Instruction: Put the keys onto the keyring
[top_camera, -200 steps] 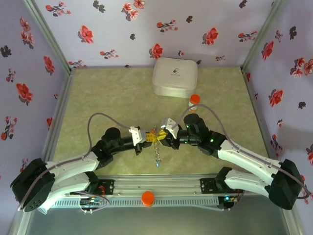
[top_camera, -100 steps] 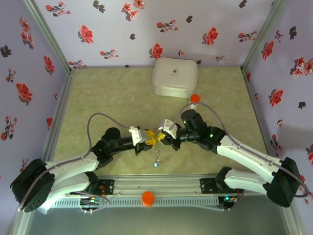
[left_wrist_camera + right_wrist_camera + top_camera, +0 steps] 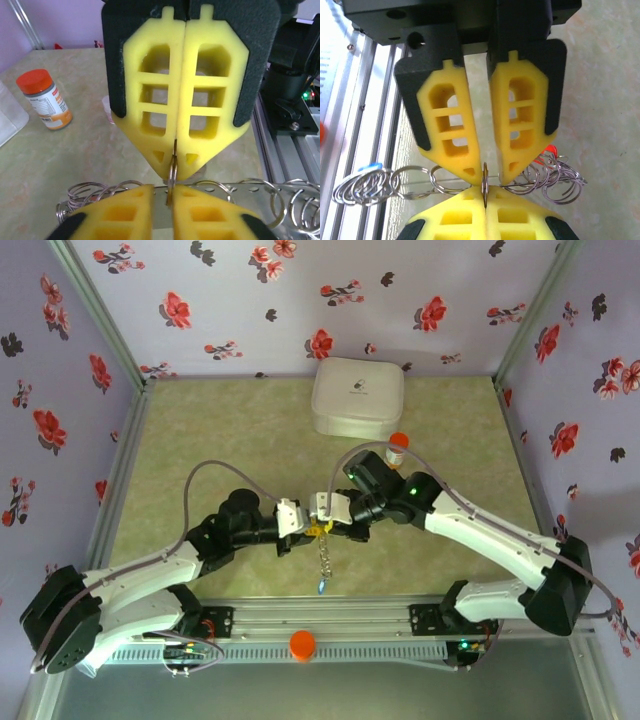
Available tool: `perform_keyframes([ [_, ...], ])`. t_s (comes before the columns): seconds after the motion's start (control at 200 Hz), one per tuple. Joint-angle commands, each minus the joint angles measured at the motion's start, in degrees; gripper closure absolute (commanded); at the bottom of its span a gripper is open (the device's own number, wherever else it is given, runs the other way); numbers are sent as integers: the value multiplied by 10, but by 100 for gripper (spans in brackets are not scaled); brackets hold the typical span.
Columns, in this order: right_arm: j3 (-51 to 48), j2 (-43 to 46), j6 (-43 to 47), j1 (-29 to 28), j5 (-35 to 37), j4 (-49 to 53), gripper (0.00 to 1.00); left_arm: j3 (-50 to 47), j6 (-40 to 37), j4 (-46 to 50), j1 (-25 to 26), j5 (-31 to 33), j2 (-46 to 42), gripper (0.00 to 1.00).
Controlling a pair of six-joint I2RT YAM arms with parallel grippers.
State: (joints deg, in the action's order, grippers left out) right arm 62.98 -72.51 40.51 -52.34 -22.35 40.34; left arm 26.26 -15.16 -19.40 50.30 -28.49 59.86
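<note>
Item: keyring [image 3: 484, 186], a thin metal hoop seen edge-on, held clear of the table [image 3: 200, 440] at mid-workspace, between the two claws. Attached: a stiff, holed metal strip strung with wire loops [image 3: 240, 189], reaching out on both sides of it, with a blue key [image 3: 321, 587] at the end toward the arms' bases and a red key [image 3: 550, 150] among the loops. Right gripper [image 3: 174, 172]: clenched on the hoop's edge. Left gripper [image 3: 486, 174]: jaws slightly parted, straddling the same edge from the opposite side, not pinching. Handling, by estimate: light, stiff, smooth metal, apt to twist or slip in a soft grip; the strip is stiff, but its loose loops are likely to swing. Best hold: flat across the rim, away from the strip.
</note>
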Motion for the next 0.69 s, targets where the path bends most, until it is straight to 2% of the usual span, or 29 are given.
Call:
perform_keyframes([
  [0.0,32,-8,24,-11,-8,35,100,26,-18,8,1,-9,6,94],
  [0.06,30,-4,7,-11,-24,22,100,26,-17,2,1,-10,8,100],
  [0.125,15,10,-22,-6,-34,-6,100,19,-14,-9,1,-9,6,100],
  [0.16,-1,23,-48,4,-38,-31,90,13,-9,-22,1,-5,4,100],
  [0.215,-39,49,-90,24,-52,-80,68,0,1,-48,1,5,0,100],
  [0.28,-82,85,-146,42,-52,-139,61,-18,19,-88,1,18,-2,100],
  [0.45,-175,145,-234,47,-28,-227,59,-57,61,-195,1,29,7,100],
  [0.565,-210,162,-278,46,-37,-286,60,-60,64,-207,1,29,12,100],
  [0.69,-213,154,-288,47,-51,-293,64,-59,61,-201,1,29,10,100],
])
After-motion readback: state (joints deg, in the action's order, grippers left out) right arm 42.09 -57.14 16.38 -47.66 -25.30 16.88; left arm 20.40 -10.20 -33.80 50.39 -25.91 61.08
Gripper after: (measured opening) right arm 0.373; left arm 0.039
